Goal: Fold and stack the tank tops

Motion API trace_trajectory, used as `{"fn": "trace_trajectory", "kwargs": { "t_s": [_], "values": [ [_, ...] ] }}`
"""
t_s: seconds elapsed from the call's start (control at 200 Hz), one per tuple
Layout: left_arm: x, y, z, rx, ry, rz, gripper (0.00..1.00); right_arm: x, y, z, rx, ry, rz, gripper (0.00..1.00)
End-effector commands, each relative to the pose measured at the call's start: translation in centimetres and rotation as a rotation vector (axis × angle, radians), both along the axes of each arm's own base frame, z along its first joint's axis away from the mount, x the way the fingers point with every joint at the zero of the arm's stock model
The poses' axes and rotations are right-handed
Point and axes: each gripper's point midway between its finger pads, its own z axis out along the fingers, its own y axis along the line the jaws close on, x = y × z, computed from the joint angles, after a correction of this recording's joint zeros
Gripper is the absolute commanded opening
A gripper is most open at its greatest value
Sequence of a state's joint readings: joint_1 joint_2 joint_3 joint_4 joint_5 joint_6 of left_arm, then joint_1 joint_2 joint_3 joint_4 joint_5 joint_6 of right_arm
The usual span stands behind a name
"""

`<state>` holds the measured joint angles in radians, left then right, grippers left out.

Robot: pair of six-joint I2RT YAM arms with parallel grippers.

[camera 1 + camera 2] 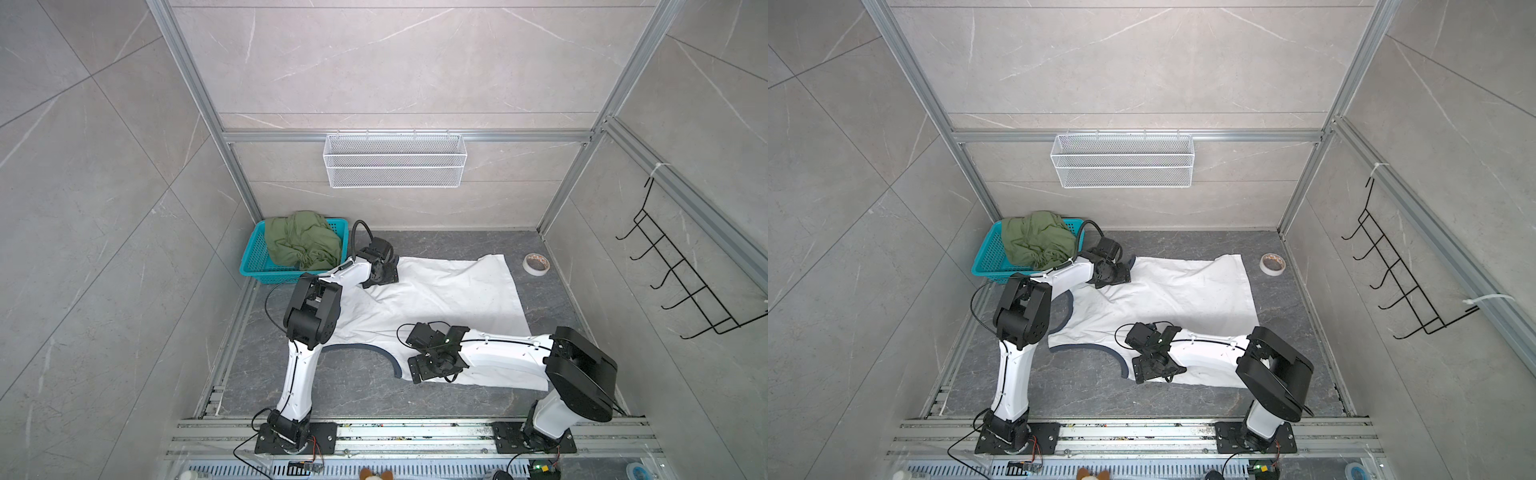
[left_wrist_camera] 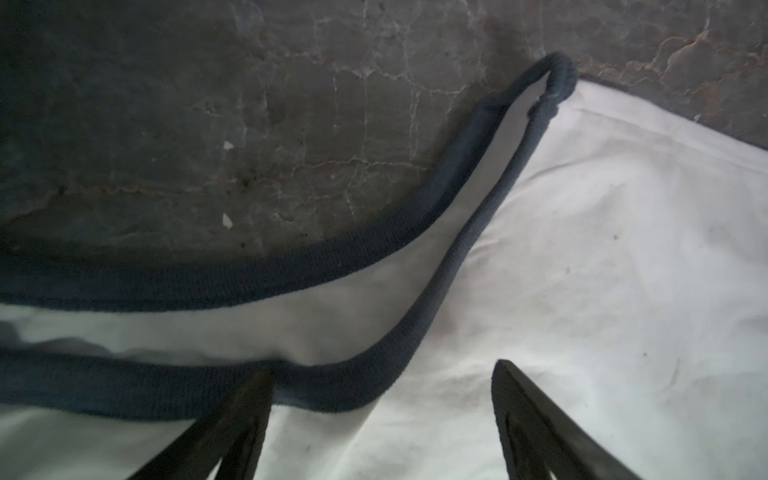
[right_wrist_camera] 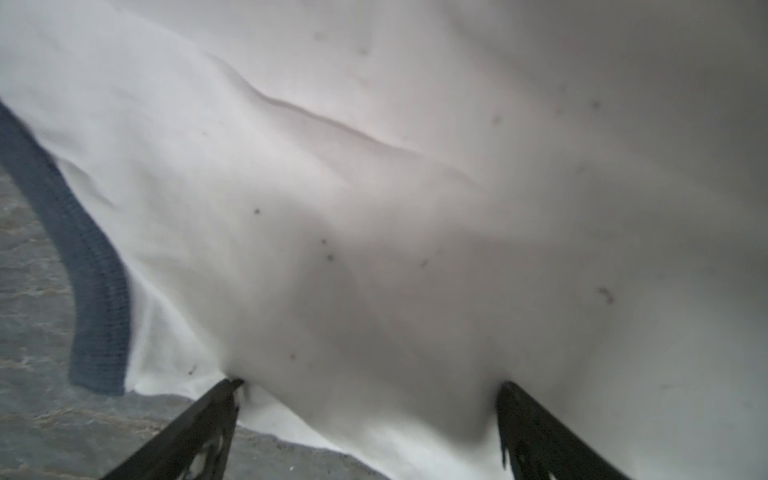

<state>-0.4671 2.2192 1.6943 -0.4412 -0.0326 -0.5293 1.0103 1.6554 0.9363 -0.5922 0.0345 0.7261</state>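
Note:
The white tank top lies spread on the dark floor, its dark trim curving along the near-left armhole. My left gripper is low over the shirt's far-left part, jaws open; in the left wrist view one finger rests by the navy trim. At the shirt's near edge my right gripper stands open, with white cloth bulging between the fingertips. The olive green tank top is bunched in the basket.
A teal basket stands at the back left corner. A tape roll lies at the back right. A white wire basket hangs on the back wall, a black hook rack on the right wall.

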Motion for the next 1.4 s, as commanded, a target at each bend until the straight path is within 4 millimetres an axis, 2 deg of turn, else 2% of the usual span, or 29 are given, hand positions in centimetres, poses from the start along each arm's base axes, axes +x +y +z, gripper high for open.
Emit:
{"fn": "trace_trajectory", "kwargs": {
  "t_s": [0.0, 0.16, 0.22, 0.23, 0.24, 0.304, 0.419, 0.539, 0.569, 0.579, 0.689, 0.794, 0.873, 0.988, 1.118, 1.148, 1.158, 1.193, 1.392],
  "values": [
    [0.9, 1.5, -1.2, 0.047, 0.014, 0.014, 0.85, -1.4, -0.4, -0.6, -0.049, 0.041, 0.015, 0.98],
    [2.3, 2.8, -2.3, 0.071, 0.022, 0.033, 0.86, -2.8, -1.7, -1.4, -0.098, 0.061, 0.028, 0.99],
    [2.9, 2.9, -1.8, 0.073, 0.005, 0.032, 0.86, -3.2, -2.2, -1.6, -0.108, 0.066, 0.028, 0.99],
    [2.8, 2.9, -3.0, 0.082, 0.025, 0.032, 0.86, -3.3, -2.3, -1.6, -0.109, 0.067, 0.028, 0.99],
    [2.7, 2.9, -3.3, 0.085, 0.031, 0.031, 0.86, -3.4, -2.3, -1.6, -0.110, 0.066, 0.030, 0.99],
    [3.2, 2.8, -3.2, 0.089, 0.026, 0.026, 0.86, -3.5, -2.6, -1.6, -0.115, 0.064, 0.027, 0.99],
    [3.9, 2.4, -1.7, 0.088, -0.006, 0.015, 0.87, -3.0, -2.7, -0.6, -0.105, 0.026, 0.022, 0.99],
    [4.4, 2.0, 0.8, 0.098, -0.048, 0.005, 0.87, -1.9, -2.1, 1.3, -0.063, -0.041, 0.016, 0.99],
    [4.3, 1.8, 0.9, 0.105, -0.051, -0.005, 0.86, -1.5, -2.0, 1.9, -0.057, -0.064, 0.011, 0.99],
    [4.4, 1.6, 2.4, 0.097, -0.076, -0.007, 0.86, -1.3, -2.1, 2.0, -0.056, -0.071, 0.007, 0.99],
    [3.3, -0.6, 5.6, 0.074, -0.121, -0.056, 0.85, 0.1, -2.3, 3.4, -0.011, -0.119, -0.035, 0.99],
    [1.9, -2.6, 6.7, 0.059, -0.135, -0.089, 0.83, 1.1, -2.5, 3.3, 0.033, -0.113, -0.091, 0.98],
    [1.1, -4.0, 6.2, 0.039, -0.120, -0.116, 0.83, 1.5, -2.5, 2.6, 0.025, -0.100, -0.120, 0.98],
    [0.7, -5.3, 4.2, 0.026, -0.080, -0.139, 0.82, 1.6, -3.0, 1.3, -0.014, -0.063, -0.165, 0.98],
    [0.8, -5.9, 2.1, 0.016, -0.048, -0.146, 0.82, 1.2, -3.6, 0.2, -0.042, -0.035, -0.177, 0.98],
    [0.9, -5.9, 2.4, 0.015, -0.053, -0.146, 0.82, 1.0, -3.7, 0.0, -0.048, -0.028, -0.177, 0.98],
    [0.9, -5.9, 1.1, 0.026, -0.034, -0.147, 0.82, 1.0, -3.8, -0.1, -0.051, -0.027, -0.177, 0.98],
    [0.9, -5.9, 0.2, 0.034, -0.022, -0.149, 0.82, 0.7, -4.0, -0.4, -0.061, -0.019, -0.175, 0.97],
    [2.4, -5.8, -1.3, 0.058, -0.032, -0.150, 0.80, -1.1, -5.6, -1.7, -0.128, 0.021, -0.167, 0.97]
  ]
}}
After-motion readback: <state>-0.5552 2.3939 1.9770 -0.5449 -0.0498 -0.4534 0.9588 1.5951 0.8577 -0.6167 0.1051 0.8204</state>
